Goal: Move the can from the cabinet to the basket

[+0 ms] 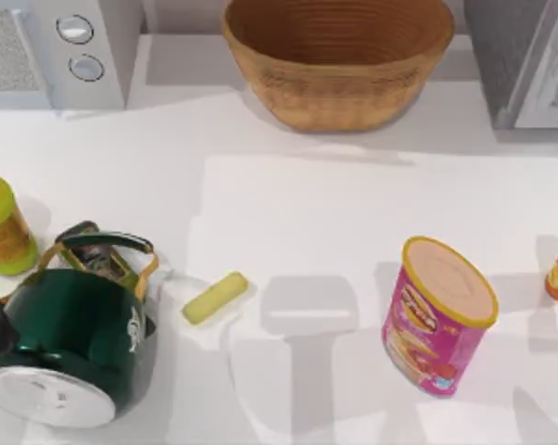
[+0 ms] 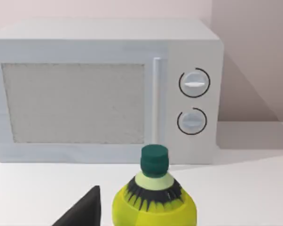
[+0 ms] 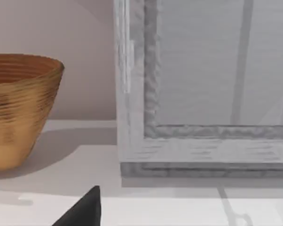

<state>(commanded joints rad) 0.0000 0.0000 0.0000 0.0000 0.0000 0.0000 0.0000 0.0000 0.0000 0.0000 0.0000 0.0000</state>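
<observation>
Wicker basket (image 1: 339, 65) sits upright, mouth upward, beside cabinet (image 1: 525, 60); hand states unclear.

A big white desk (image 1: 288, 232) is filling the room's middle, and soft grey shadows are lying across it. A plain pinkish wall (image 2: 245, 56) is standing right behind it (no pictures on it). Bright light is shining down from above, making the desk top glow pale and smooth.
</observation>
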